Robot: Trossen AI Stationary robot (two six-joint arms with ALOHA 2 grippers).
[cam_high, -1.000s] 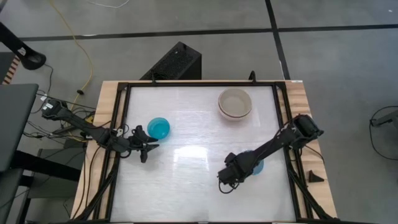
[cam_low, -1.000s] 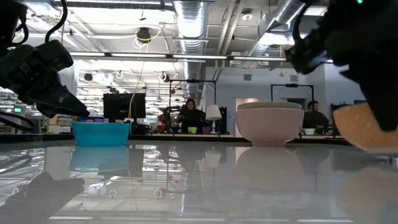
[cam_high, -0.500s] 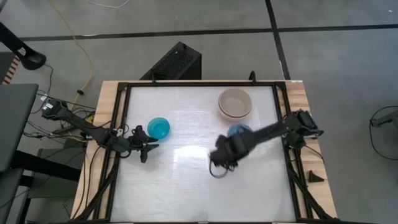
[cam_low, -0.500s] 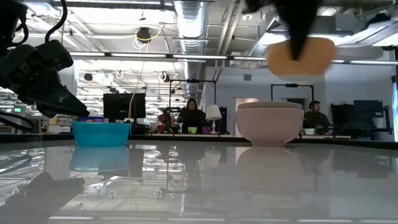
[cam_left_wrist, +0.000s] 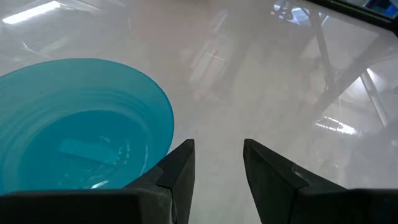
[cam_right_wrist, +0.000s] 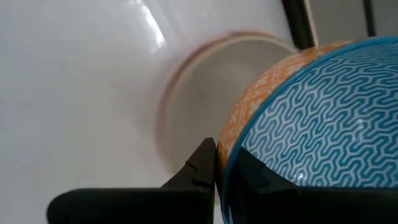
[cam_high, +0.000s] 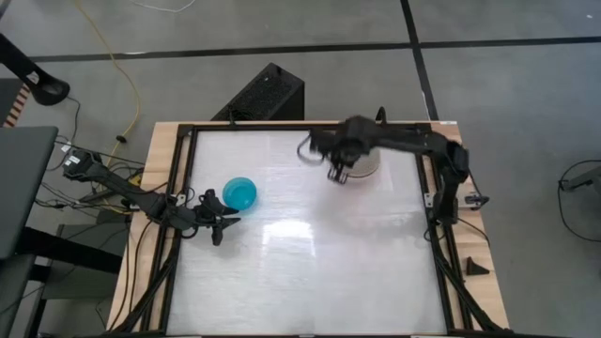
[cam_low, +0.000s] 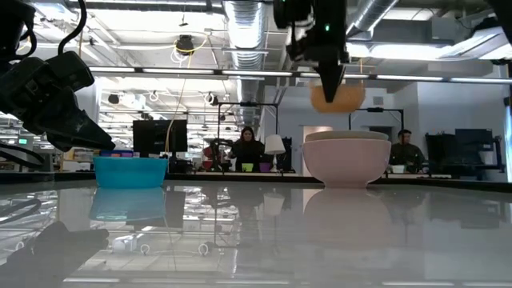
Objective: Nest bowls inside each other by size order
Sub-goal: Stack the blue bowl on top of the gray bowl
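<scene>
My right gripper (cam_low: 330,88) is shut on a bowl that is salmon-orange outside (cam_low: 339,98) and blue-patterned inside (cam_right_wrist: 311,124). It hangs just above a pale pink-white bowl (cam_low: 346,160) at the far right of the table. A grey-beige bowl sits inside the pale one (cam_high: 364,161). In the high view the arm hides the held bowl. A teal bowl (cam_high: 240,192) rests on its base at the left. My left gripper (cam_left_wrist: 217,168) is open beside it, touching nothing. My right gripper pinches the bowl's rim (cam_right_wrist: 225,155), with one finger (cam_right_wrist: 200,163) on the orange outside and the other (cam_right_wrist: 252,175) on the blue inside. The fingers come from above, pointing down. The bowl hangs below them, lifted clear of the pale bowl.
Black frame rails (cam_high: 427,188) run along the table's sides. A black box (cam_high: 268,94) stands beyond the far edge. The white tabletop (cam_high: 310,272) is bare in the middle and near parts. People sit in the room behind (cam_low: 244,146).
My right gripper has lifted the orange-and-blue bowl from the table's near right part and carried it up and toward the far edge, to above the pale bowl. It has stayed shut on the bowl.
</scene>
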